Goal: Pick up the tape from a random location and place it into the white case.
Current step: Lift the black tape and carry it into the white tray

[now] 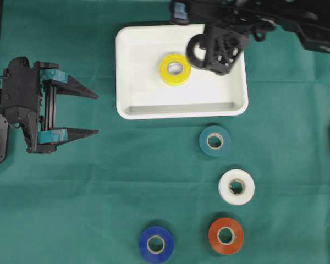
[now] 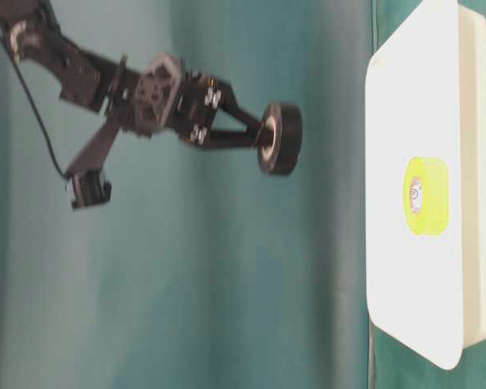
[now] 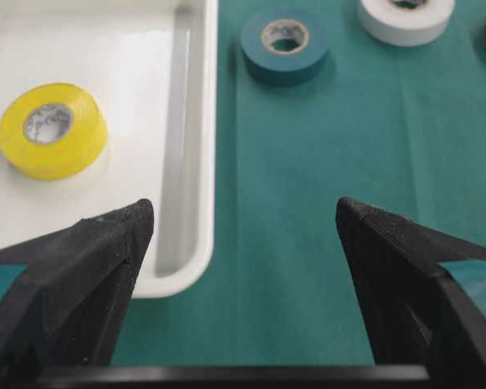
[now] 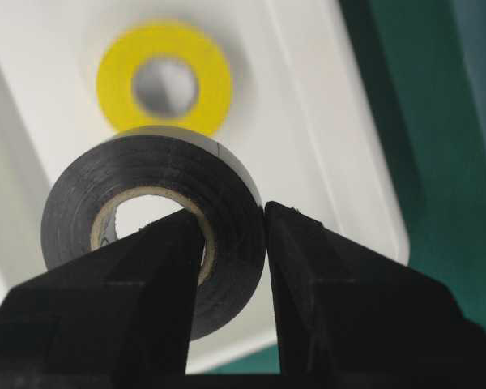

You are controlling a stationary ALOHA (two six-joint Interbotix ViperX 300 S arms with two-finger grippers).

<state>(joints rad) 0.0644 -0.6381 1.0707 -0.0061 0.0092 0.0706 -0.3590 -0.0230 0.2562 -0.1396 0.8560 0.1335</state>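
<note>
A black tape roll [image 4: 158, 162] hangs above the white case [image 1: 181, 113], over its far right part. My right gripper [image 4: 233, 217] is shut on the roll's wall, one finger through the hole and the other outside. The table-level view shows this tape [image 2: 280, 138] held well clear of the case [image 2: 413, 97]. A yellow tape [image 1: 175, 69] lies flat inside the case. My left gripper [image 1: 96, 114] stands open at the left of the table with nothing between its fingers; its wrist view shows the case's near corner [image 3: 201, 243] and the yellow tape [image 3: 53, 130].
On the green cloth in front of the case lie a teal tape [image 1: 215, 141], a white tape [image 1: 236, 187], a red tape [image 1: 226, 236] and a blue tape [image 1: 155, 244]. The right arm [image 1: 275, 19] reaches in over the case's far right edge.
</note>
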